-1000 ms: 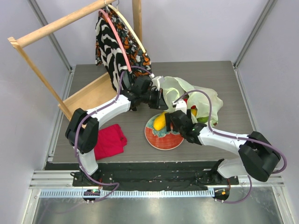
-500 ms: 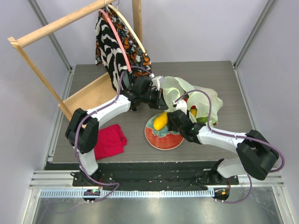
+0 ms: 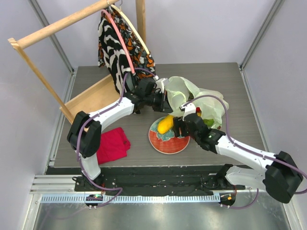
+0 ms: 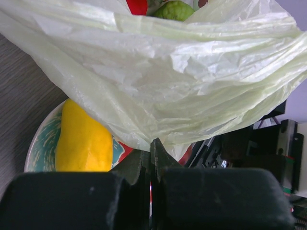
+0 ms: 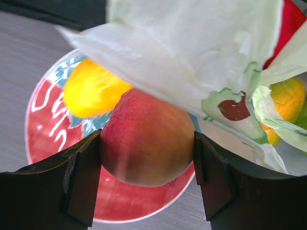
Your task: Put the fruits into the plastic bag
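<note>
The pale yellow-green plastic bag [image 3: 192, 93] lies behind the red plate [image 3: 165, 143]. My left gripper [image 3: 165, 103] is shut on the bag's near edge [image 4: 182, 72], holding it up over the plate. My right gripper [image 3: 178, 125] is shut on the peach [image 5: 146, 136], which it holds just above the plate [image 5: 129, 206] at the bag's mouth. A yellow mango [image 3: 164, 124] lies on the plate and also shows in both wrist views [image 4: 84, 141] [image 5: 91, 88]. Inside the bag I see a red pepper [image 4: 138, 5], a green fruit [image 4: 173, 9] and an orange-yellow fruit [image 5: 288, 100].
A wooden rack [image 3: 62, 24] with a black-and-white patterned garment [image 3: 120, 48] stands at the back left, its base board [image 3: 91, 98] on the table. A red folded cloth [image 3: 112, 143] lies left of the plate.
My right arm's rear links have swung out to the right and the gripper with the peach has shifted slightly at the plate's far edge. The left arm has kept its hold on the bag.
</note>
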### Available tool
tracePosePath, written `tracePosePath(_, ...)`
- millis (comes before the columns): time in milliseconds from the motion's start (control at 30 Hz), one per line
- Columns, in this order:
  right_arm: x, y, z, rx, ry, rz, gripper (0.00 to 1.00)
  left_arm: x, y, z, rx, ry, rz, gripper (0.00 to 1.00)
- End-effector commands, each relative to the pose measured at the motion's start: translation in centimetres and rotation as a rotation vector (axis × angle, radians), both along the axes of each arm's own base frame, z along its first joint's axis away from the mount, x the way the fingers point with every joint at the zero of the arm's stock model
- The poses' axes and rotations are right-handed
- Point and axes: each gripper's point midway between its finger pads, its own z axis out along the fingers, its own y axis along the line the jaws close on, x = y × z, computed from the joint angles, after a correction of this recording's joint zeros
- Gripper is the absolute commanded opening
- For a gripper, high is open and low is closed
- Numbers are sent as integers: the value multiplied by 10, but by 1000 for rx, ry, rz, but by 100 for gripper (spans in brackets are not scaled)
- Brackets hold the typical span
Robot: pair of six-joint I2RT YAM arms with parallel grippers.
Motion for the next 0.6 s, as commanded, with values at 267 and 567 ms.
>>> tracePosePath(267, -43, 48, 87, 252, -70, 311, 27, -2, -3, 33, -60, -55, -13, 0)
tracePosePath(567, -18, 5, 181, 308, -297, 119, 25, -1, -2, 35, -60, -65, -12, 0)
